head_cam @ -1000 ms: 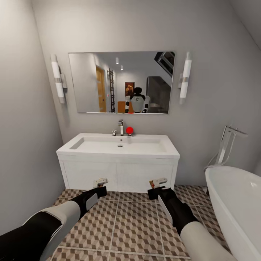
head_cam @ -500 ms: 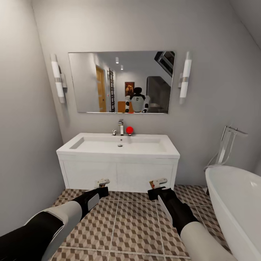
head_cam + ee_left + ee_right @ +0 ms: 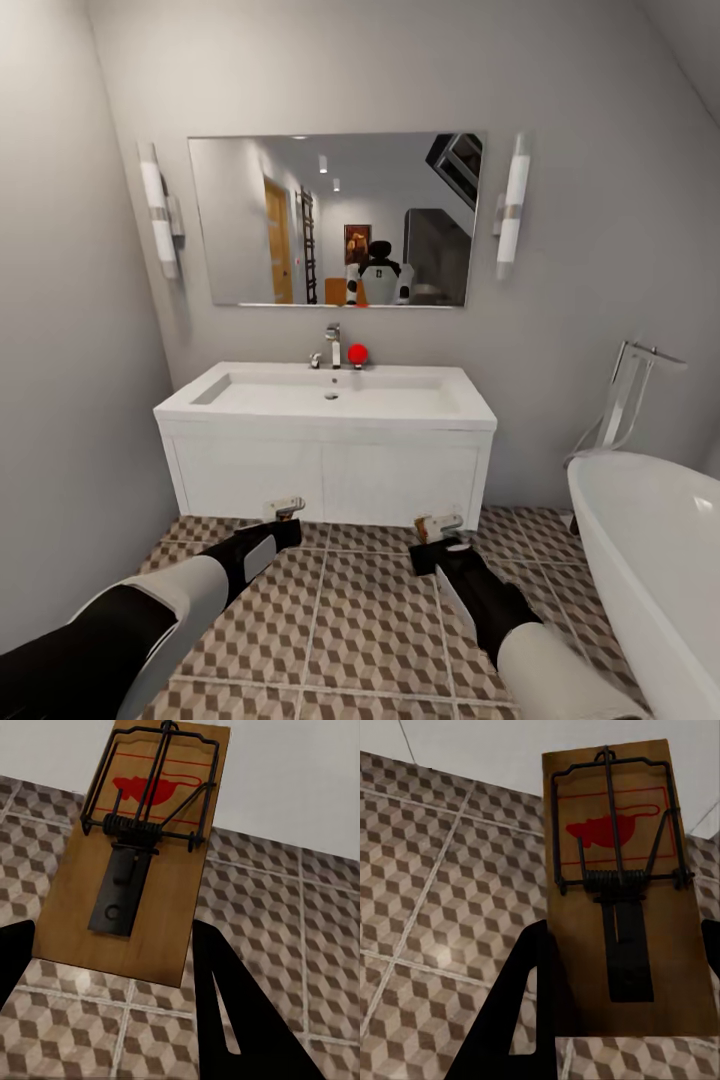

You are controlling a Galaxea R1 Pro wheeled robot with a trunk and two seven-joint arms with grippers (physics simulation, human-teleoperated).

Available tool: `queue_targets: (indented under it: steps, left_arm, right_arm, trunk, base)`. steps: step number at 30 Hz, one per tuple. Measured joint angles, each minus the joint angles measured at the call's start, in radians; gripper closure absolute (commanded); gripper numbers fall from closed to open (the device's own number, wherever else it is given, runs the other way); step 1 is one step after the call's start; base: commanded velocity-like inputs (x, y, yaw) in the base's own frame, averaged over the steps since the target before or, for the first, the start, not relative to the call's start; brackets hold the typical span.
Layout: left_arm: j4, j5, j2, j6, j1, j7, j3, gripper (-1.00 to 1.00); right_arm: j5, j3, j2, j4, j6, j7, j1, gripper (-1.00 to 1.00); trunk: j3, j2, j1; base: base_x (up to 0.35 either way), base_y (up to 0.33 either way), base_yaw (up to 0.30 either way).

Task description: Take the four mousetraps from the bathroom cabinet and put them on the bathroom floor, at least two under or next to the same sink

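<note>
A robot faces a white rectangular sink vanity [image 3: 325, 470] mounted on a grey wall, with a wide mirror [image 3: 338, 220] above it and a chrome tap [image 3: 333, 347] beside a small red ball [image 3: 357, 353]. The edge of a white bathtub [image 3: 650, 560] stands at the right.

The floor of large square tiles patterned with brown, beige and white cubes [image 3: 370, 630] spreads below both arms.

The left end effector [image 3: 283, 513] is closed around a flat brown wooden mousetrap with dark metal spring and a red mouse print [image 3: 139, 855], held just above the tiles in front of the vanity's left half. In the left wrist view, black fingers [image 3: 232, 1012] flank the board's near end.

The right end effector [image 3: 438, 528] likewise grips a second flat brown wooden mousetrap [image 3: 622, 892] low over the floor before the vanity's right half, its dark finger [image 3: 521, 1012] pressed against the board's edge.
</note>
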Motion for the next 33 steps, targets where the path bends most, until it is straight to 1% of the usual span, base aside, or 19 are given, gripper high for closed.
queue_targets:
  steps: [4, 8, 17, 33]
  left_arm:
    - [0.0, 0.0, 0.0, 0.0, 0.015, 0.004, 0.0, 1.0]
    - [0.0, 0.0, 0.002, 0.0, 0.02, 0.005, 0.0, 1.0]
    - [0.0, 0.001, 0.004, 0.0, 0.024, 0.007, 0.0, 1.0]
    - [0.0, 0.002, 0.007, 0.0, 0.033, 0.006, 0.001, 1.0]
  right_arm:
    - [-0.002, -0.002, 0.005, 0.128, -0.116, -0.035, 0.0, 1.0]
    - [-0.002, -0.001, 0.008, 0.165, -0.149, -0.049, 0.0, 1.0]
    - [-0.003, -0.001, 0.007, 0.183, -0.159, -0.053, 0.0, 1.0]
    - [-0.003, -0.001, 0.007, 0.185, -0.161, -0.053, 0.0, 1.0]
  trunk:
    - [-0.013, -0.028, 0.015]
    - [-0.025, -0.056, 0.031]
    - [-0.053, -0.119, 0.065]
    - [-0.103, -0.231, 0.127]
  base:
    - [0.0, 0.0, 0.0]
    - [0.0, 0.0, 0.0]
    - [0.0, 0.0, 0.0]
    - [0.0, 0.0, 0.0]
